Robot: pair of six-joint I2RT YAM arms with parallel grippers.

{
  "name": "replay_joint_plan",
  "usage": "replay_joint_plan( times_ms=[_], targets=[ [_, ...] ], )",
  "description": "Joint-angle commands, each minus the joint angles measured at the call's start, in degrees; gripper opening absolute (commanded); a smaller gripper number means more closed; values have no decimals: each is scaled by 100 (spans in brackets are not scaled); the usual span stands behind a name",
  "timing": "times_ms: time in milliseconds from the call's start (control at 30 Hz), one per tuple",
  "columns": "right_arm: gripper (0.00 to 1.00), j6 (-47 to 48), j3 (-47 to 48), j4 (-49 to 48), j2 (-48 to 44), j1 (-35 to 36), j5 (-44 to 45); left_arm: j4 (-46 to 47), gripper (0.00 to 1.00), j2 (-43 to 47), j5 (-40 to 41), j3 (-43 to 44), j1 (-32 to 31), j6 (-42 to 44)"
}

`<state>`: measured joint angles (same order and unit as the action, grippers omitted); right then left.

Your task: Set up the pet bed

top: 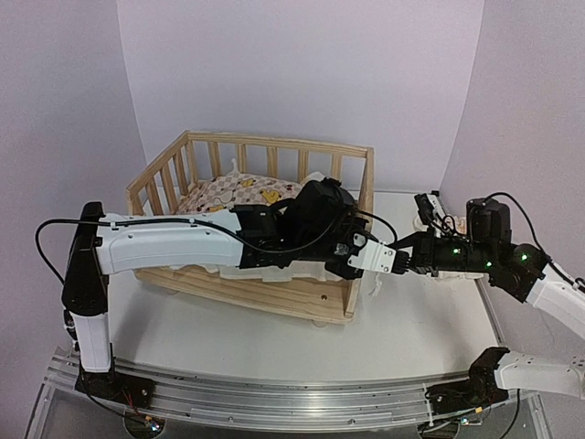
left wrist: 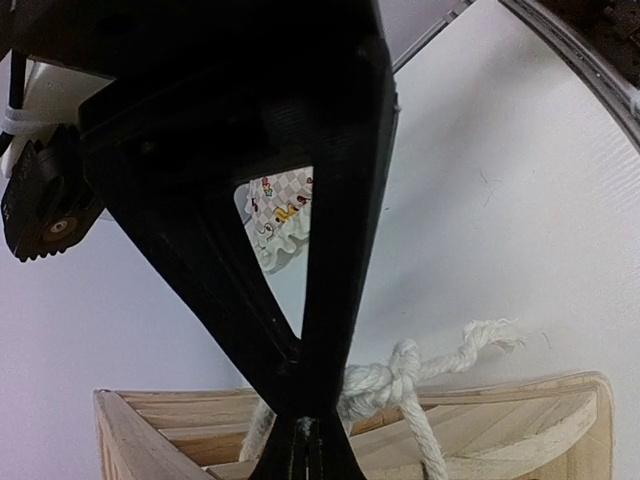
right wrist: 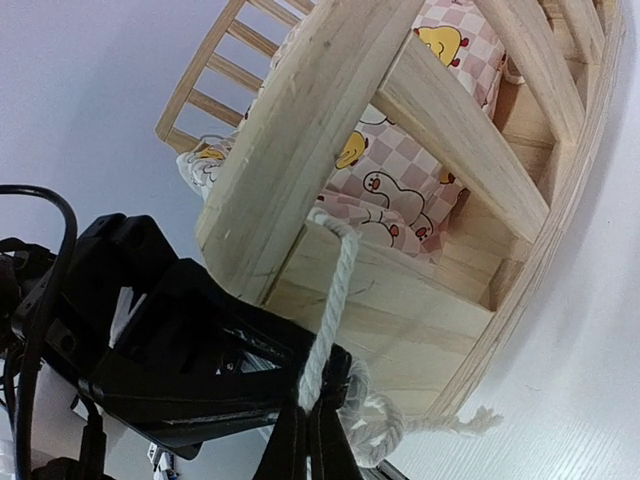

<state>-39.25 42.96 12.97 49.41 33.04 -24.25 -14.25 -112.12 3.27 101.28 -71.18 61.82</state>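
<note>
The pet bed (top: 274,297) is a light-wood slatted frame on the white table, with a pink-checkered duck cushion (top: 242,194) inside it. Both grippers meet at its front right corner. In the right wrist view a white rope (right wrist: 335,290) comes out of the bed's end board (right wrist: 400,310) and runs down into my right gripper (right wrist: 308,440), which is shut on it. A knot (right wrist: 385,430) with a frayed tail sits just beside it. In the left wrist view my left gripper (left wrist: 305,450) is shut, a sliver of the rope between its tips, and the knot (left wrist: 400,375) lies right beside them against the bed (left wrist: 500,420).
The bed takes up the table's middle and back left. A patterned, frilled cloth item lies behind the right arm. A metal rail (top: 274,398) runs along the near edge. The left arm (top: 174,242) stretches across the bed's front.
</note>
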Motion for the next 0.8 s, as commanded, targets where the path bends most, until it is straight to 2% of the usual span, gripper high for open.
replay_joint_plan(
  times_ms=[0,200,500,667,767],
  targets=[
    [0,-90,107,25,-15,19,-428,654,0,-63,763,-251,319,378],
    [0,-265,5,12,141,19,-594,1295,0,7,304,-960,363,550],
    [1,-474,-171,23,285,19,-442,2846,0,14,-701,-1657,532,155],
    [21,-338,-129,269,183,19,-124,3040,0,-234,-571,-1687,586,203],
    [36,-123,-9,747,50,19,181,3199,0,-273,-499,-1775,637,299]
  ],
)
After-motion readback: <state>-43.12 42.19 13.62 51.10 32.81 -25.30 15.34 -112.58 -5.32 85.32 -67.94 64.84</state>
